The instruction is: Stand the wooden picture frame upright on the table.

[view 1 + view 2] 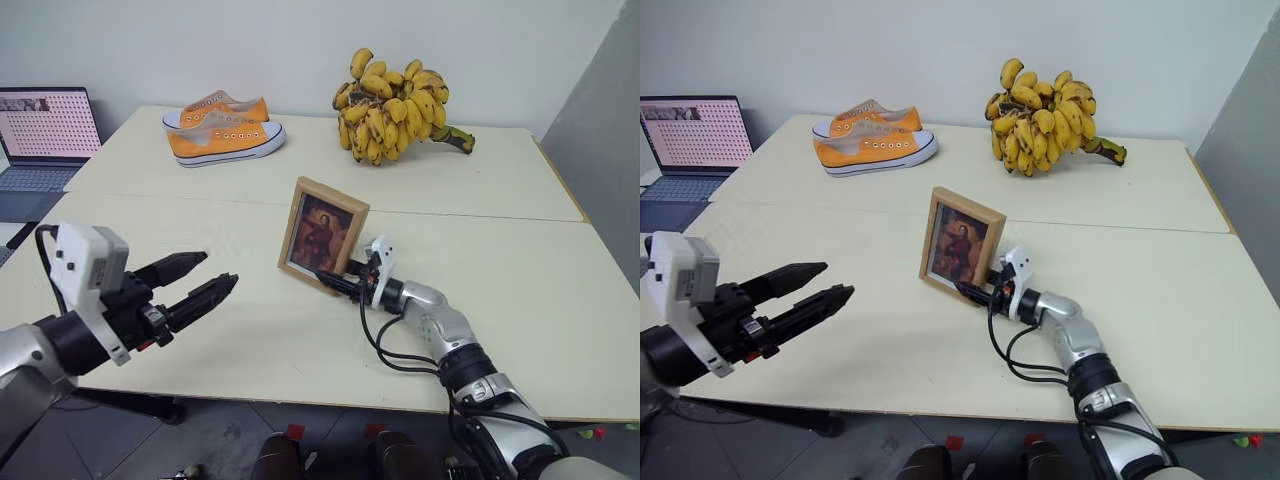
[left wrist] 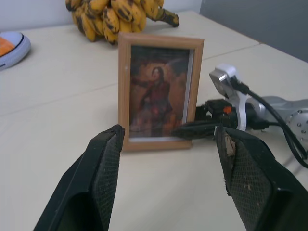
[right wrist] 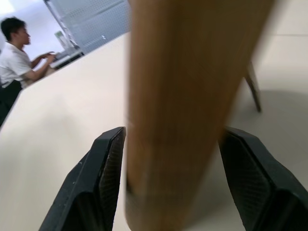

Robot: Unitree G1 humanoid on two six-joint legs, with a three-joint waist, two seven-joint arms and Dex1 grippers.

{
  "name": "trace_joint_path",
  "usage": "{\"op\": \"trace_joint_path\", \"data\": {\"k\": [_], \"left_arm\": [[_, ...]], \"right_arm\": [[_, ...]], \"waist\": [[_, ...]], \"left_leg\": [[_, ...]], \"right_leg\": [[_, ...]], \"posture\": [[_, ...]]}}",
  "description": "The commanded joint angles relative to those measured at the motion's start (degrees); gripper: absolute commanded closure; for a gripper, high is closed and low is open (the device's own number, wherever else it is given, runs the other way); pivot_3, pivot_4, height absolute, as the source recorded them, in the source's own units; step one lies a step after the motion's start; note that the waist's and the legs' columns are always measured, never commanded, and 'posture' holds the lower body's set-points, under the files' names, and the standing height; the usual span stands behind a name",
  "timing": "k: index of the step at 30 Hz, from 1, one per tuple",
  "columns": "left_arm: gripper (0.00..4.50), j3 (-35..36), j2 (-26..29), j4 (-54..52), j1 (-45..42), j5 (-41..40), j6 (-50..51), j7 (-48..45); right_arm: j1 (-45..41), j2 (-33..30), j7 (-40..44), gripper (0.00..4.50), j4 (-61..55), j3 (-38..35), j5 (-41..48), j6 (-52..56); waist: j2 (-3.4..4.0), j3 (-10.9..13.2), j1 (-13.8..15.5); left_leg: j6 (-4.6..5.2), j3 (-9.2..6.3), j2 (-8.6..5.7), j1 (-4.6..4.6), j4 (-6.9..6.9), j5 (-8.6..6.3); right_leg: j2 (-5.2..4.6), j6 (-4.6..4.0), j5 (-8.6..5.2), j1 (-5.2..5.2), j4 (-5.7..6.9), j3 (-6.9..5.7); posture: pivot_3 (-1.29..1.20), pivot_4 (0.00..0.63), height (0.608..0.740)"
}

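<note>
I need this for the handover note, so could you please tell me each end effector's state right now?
Left end effector: open, holding nothing.
Right end effector: open around the wooden picture frame, which stands on the table.

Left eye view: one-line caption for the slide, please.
Wooden picture frame standing upright on the table, open right tool at its lower edge, open left tool held apart.

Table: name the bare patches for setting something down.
The table is bare right of the wooden picture frame, and on the near left below the laptop. The far edge is crowded with orange sneakers and bananas.
</note>
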Motion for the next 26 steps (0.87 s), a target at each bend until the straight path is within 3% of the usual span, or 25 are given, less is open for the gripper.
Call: {"op": "trace_joint_path", "data": {"k": [1,6,9,12,18,26], "left_arm": [[1.28,-3.97,-1.02,-1.13,-0.97,1.72,-4.2,0.62],[1.28,-9.27,-2.36,0.03,-2.86,3.14,-7.05,1.38],[1.28,-12.38,-3.09,1.68,-5.56,3.87,-8.14,2.02],[1.28,-14.42,-2.87,3.76,-7.5,5.04,-8.73,1.35],[1.28,-16.81,-2.93,7.76,-10.4,6.09,-9.28,0.09],[1.28,-16.34,-0.66,9.87,-12.53,3.72,-8.29,-2.1]], "right_arm": [[2.25,-3.41,-0.82,1.56,-5.75,-0.94,-3.26,-1.41],[8.6,-10.27,-0.66,1.56,-15.57,0.12,-7.31,-0.13],[14.67,-18.89,1.35,1.56,-27.21,-0.92,-8.51,4.14],[18.75,-27.1,3.65,1.56,-42.17,-6.37,-1.52,13.95],[13.26,-27.6,-3.9,1.56,-54.27,-13.52,9.29,31.05],[11.09,-27.64,-8.61,1.56,-60.53,-15.24,15.86,40.61]], "waist": [[0.0,0.0,0.0],[0.0,0.0,0.53],[0.05,0.02,1.04],[0.14,0.08,1.54],[0.13,0.08,-0.19],[0.12,0.09,0.38]], "left_leg": [[0.0,0.01,0.0,0.0,0.0,0.0],[0.0,0.0,-0.03,-0.05,0.0,0.0],[0.0,0.0,-0.02,-0.05,0.01,0.0],[0.0,0.0,-0.19,-0.15,0.03,0.0],[0.01,0.02,0.08,-0.06,0.02,0.0],[0.01,-0.08,-0.09,-0.36,0.03,-0.01]], "right_leg": [[0.0,0.01,0.0,0.0,-0.01,0.01],[-0.01,0.06,-0.04,0.01,-0.05,0.03],[-0.01,0.07,-0.05,0.02,-0.06,0.02],[-0.12,0.19,-0.12,-0.03,-0.1,0.08],[0.13,0.37,-0.26,-0.05,-0.02,0.12],[-0.01,0.15,-0.15,-0.15,-0.15,0.03]], "posture": [[0.0,0.15,0.74],[0.0,0.15,0.74],[0.0,0.15,0.74],[0.0,0.15,0.74],[0.0,0.15,0.74],[0.0,0.15,0.74]]}}
